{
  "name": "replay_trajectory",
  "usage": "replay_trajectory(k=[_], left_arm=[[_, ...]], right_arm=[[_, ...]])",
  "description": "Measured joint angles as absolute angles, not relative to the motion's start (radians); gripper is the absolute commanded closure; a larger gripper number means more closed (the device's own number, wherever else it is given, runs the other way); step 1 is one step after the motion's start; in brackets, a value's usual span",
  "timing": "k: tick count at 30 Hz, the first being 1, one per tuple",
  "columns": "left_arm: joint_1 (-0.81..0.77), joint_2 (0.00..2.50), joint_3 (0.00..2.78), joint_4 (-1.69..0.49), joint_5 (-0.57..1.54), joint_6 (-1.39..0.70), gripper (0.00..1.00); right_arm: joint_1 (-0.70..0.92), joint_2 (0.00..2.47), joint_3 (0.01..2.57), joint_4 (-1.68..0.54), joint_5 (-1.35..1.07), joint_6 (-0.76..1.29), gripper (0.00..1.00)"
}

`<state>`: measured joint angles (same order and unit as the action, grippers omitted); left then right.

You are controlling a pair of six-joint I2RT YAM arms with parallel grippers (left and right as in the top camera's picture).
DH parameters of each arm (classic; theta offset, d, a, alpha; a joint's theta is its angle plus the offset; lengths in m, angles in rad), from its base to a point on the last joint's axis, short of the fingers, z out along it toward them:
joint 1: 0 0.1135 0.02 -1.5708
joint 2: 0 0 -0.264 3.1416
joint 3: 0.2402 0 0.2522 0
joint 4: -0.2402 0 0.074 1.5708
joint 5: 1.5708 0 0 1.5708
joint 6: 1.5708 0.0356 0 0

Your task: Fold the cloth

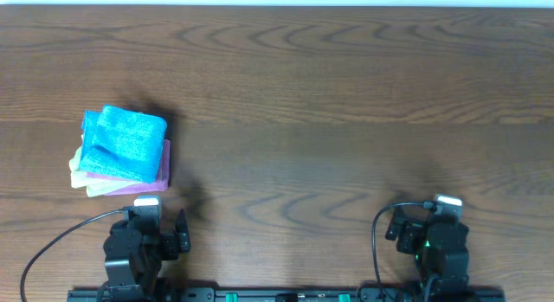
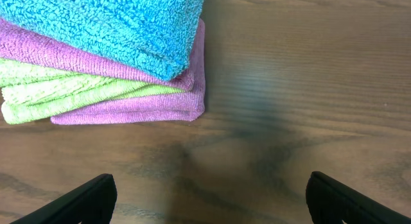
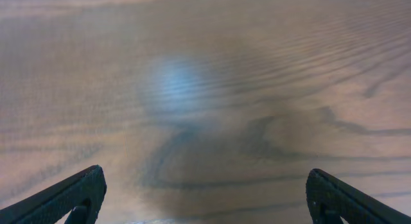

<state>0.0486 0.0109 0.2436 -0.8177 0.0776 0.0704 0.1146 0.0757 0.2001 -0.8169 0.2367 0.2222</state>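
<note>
The cloth lies folded on a purple cloth, just ahead and left of the left jaws. Left and right jaws stand spread, empty. Folding looks finished; the next move is merely staying clear.

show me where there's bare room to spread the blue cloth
Bare table everywhere right of the stack, from far edge to the right gripper. Crowded only left: the cloth atop purple cloth and light green cloth, just ahead of left gripper.

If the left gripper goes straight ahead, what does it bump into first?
Probably the purple cloth, lying under the blue cloth: its corner sits just ahead of the left gripper. Depth is unclear.
</note>
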Motion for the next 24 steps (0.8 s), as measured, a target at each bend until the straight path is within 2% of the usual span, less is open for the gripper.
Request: replay_trajectory(k=[11, 24], left_arm=[[0.049, 0.011, 0.244, -0.818, 0.078, 0.071, 0.05], [0.049, 0.011, 0.244, -0.818, 0.078, 0.071, 0.05]], right_arm=[[0.043, 0.017, 0.19, -0.814, 0.141, 0.054, 0.01], [0.043, 0.015, 0.19, -0.811, 0.13, 0.017, 0.01]])
